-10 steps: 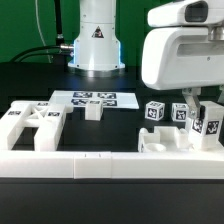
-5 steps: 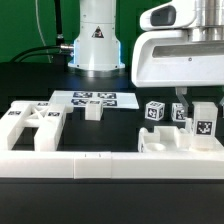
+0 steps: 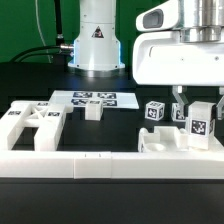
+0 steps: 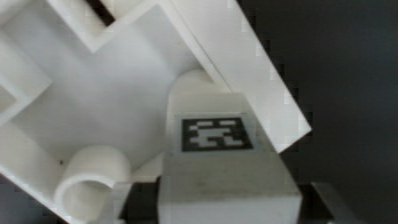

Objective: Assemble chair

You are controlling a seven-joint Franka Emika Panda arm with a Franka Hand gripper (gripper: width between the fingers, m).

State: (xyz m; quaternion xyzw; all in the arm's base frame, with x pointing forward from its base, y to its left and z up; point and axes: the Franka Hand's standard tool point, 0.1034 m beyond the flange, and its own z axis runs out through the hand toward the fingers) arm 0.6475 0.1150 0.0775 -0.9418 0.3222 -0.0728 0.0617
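Note:
My gripper is shut on a white chair block with a black-and-white tag, holding it upright at the exterior view's right, just over a flat white chair piece. In the wrist view the block fills the space between my dark fingers, with the white piece and its rounded peg below. Two tagged leg cubes stand just behind. A slotted chair panel lies at the left, and a small white block stands near the middle.
The marker board lies flat behind the small block. A long white border rail runs along the front. The robot base stands at the back centre, on the black table.
My gripper has moved a little toward the exterior view's left with the tagged block still in it. The other parts have not moved.

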